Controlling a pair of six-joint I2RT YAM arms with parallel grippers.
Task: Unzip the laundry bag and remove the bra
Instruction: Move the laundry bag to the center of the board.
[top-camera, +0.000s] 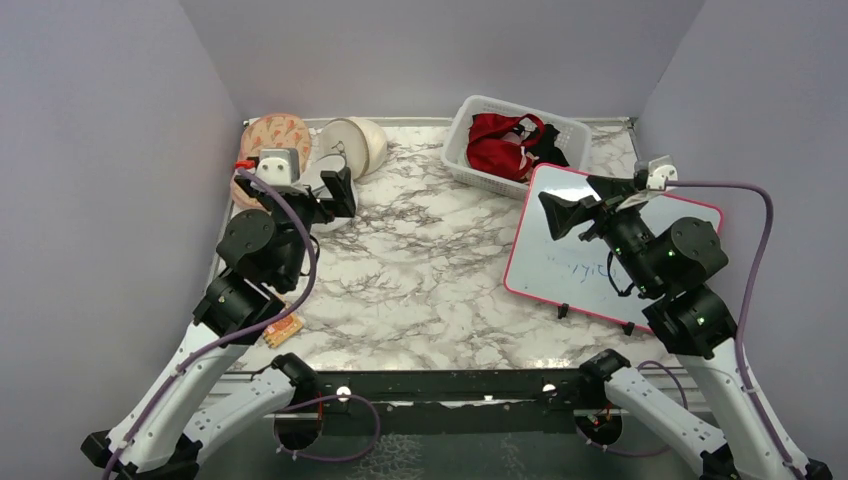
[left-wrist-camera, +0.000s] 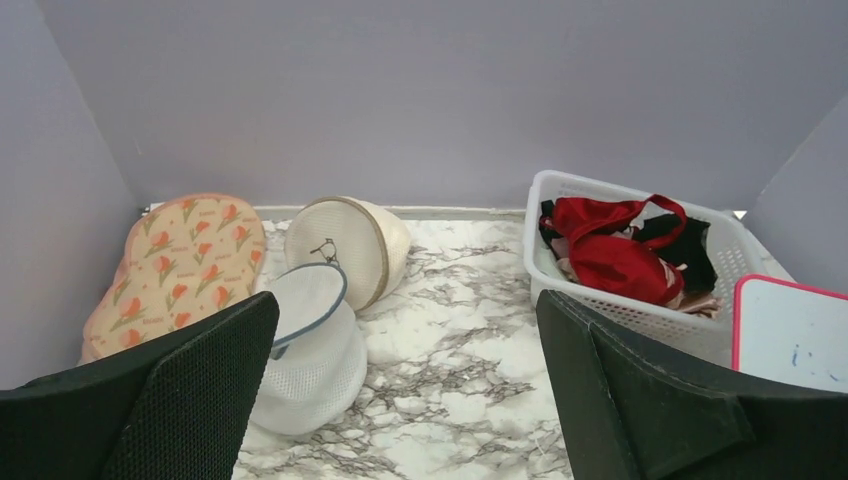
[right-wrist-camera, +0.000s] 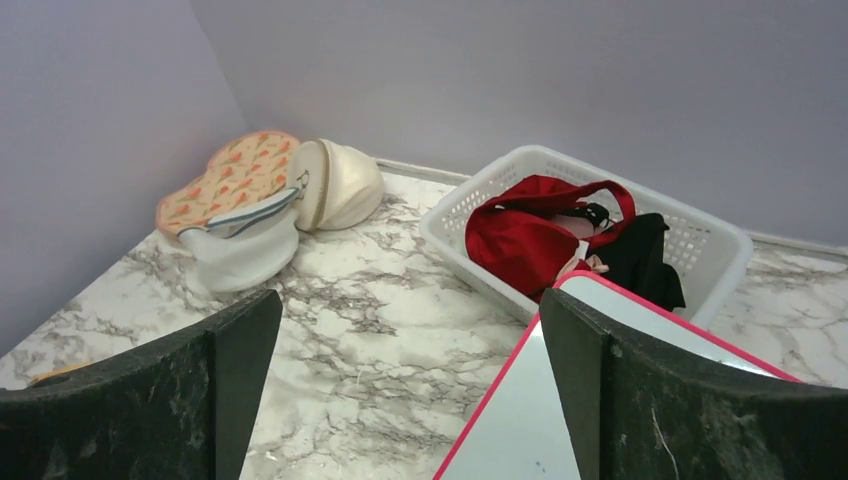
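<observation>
The cream laundry bag stands on its edge at the back left, its flat face with the small dark drawing turned left. It looks zipped shut. It also shows in the left wrist view and the right wrist view. The bra is hidden; no white bra shows in any view. My left gripper is open and empty, hovering in front of the bag, over the white-and-grey pouch. My right gripper is open and empty above the whiteboard, far from the bag.
An oval orange-patterned pouch leans in the back left corner. A white basket at the back holds a red garment and dark clothes. A small orange object lies near the front left edge. Grey walls enclose three sides.
</observation>
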